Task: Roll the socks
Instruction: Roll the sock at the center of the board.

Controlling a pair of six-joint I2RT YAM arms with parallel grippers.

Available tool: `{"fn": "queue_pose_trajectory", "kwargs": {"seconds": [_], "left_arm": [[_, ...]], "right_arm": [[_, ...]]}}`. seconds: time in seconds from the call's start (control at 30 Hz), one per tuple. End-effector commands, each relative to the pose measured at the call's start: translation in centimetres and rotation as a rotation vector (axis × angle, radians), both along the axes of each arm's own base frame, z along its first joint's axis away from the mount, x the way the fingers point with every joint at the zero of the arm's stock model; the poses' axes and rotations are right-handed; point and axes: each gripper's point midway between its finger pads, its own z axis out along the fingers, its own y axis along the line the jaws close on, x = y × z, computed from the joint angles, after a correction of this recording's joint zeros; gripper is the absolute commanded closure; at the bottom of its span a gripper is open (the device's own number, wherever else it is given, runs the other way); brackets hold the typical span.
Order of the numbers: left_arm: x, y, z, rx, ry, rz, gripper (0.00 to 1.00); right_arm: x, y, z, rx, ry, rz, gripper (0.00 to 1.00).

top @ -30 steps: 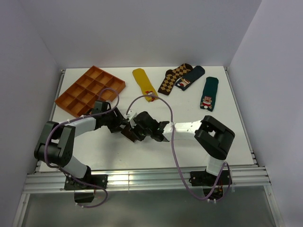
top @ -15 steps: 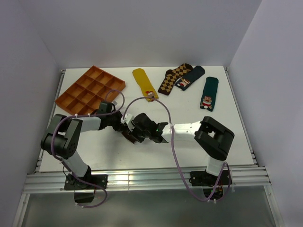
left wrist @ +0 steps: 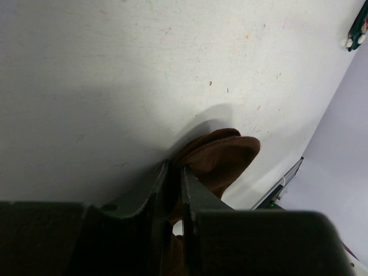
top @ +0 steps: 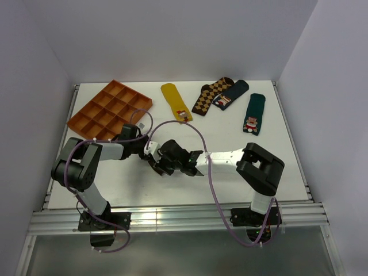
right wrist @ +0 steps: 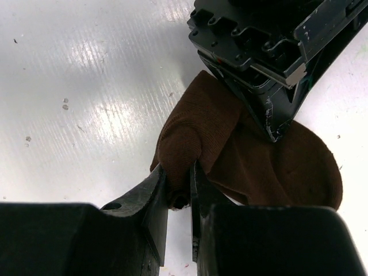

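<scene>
Near the orange tray (top: 106,112), left and right jaws each clamp the brown sock (right wrist: 259,167).

In the top view both black-and-white jointed arms reach low toward the centre of the frame. The left arm (top: 92,155) comes from the lower left with its elbow folded back, and the right arm (top: 230,156) lies nearly level from the lower right, so their black wrists meet tip to tip. In the wrist views the left gripper (left wrist: 174,172) and the right gripper (right wrist: 179,175) each have dark fingers drawn to a narrow slit, pinching a fold of the dark brown fabric sock (right wrist: 230,144).
</scene>
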Motion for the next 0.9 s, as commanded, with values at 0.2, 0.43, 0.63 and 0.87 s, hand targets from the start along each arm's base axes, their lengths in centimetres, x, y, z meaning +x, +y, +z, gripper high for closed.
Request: {"fn": "queue_pose_trajectory", "kwargs": {"seconds": [0.2,0.43,0.63,0.87], "left_arm": [[-2.1,0.3,-1.6,0.021,0.025,-0.034,0.78],[-1.9,0.0,-0.5,-0.017,-0.010,-0.028,0.78],[-1.7,-0.3,-0.2,-0.050,-0.029,-0.020,0.77],[-0.7,-0.4,1.1,-0.065,-0.094,0.003,0.74]], "right_arm": [[-0.5,0.9,0.7,0.035,-0.038,0.056,1.00],[-1.7,1.2,-1.0,0.102,0.112,0.047,1.00],[-2.6,1.0,-2.1,0.152,0.262,0.077,1.00],[-3.6,1.0,-3.3,0.146,0.383,0.079,1.00]]}}
